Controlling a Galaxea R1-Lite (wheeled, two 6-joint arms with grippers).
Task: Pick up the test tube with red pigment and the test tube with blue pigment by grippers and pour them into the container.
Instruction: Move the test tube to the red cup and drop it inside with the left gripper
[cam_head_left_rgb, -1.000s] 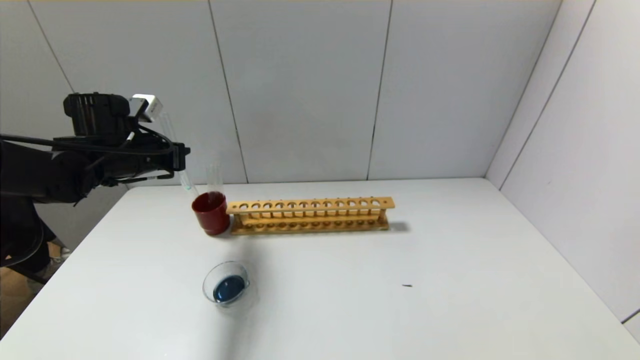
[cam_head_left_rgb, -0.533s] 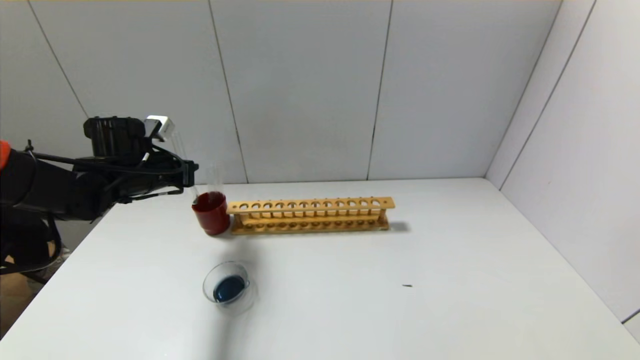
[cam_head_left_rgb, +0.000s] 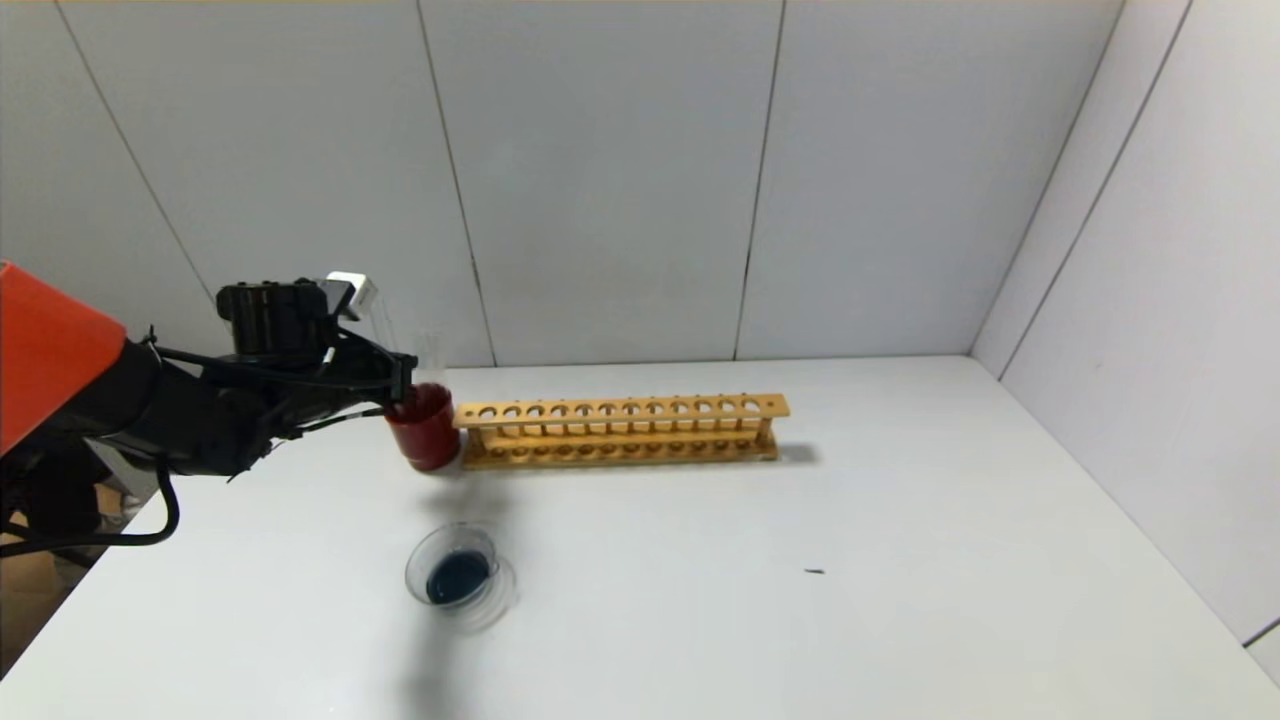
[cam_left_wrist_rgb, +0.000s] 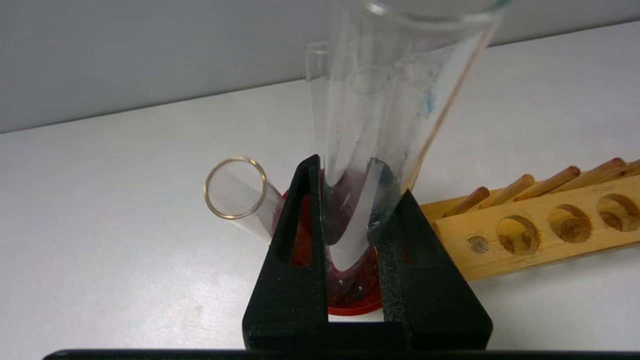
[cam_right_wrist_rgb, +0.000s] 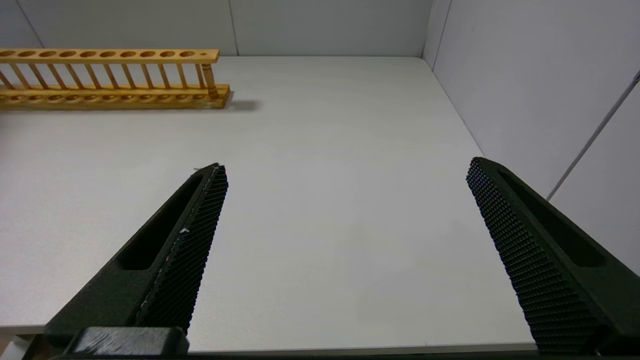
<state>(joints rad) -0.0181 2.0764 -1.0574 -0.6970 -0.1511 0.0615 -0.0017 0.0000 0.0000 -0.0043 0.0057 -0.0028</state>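
My left gripper (cam_head_left_rgb: 398, 380) is shut on a clear test tube (cam_head_left_rgb: 381, 322) with faint teal-blue traces on its wall. This is the blue pigment tube, and it holds no liquid. In the left wrist view my left gripper (cam_left_wrist_rgb: 357, 175) grips the tube (cam_left_wrist_rgb: 395, 100) low down, with its rounded bottom inside the dark red cup (cam_left_wrist_rgb: 357, 300). A second clear tube (cam_left_wrist_rgb: 235, 187) leans in that cup, and no red liquid shows in it. The glass container (cam_head_left_rgb: 455, 575) stands nearer on the table and holds dark blue liquid. My right gripper (cam_right_wrist_rgb: 346, 165) is open and empty over the table's right side.
The red cup (cam_head_left_rgb: 425, 428) stands against the left end of an empty wooden tube rack (cam_head_left_rgb: 620, 430), which also shows in the right wrist view (cam_right_wrist_rgb: 115, 80). A small dark speck (cam_head_left_rgb: 815, 571) lies on the white table. Grey walls close the back and the right side.
My left gripper has come down and to the right with the tube. The tube's bottom is now inside the red cup instead of above and to the left of it.
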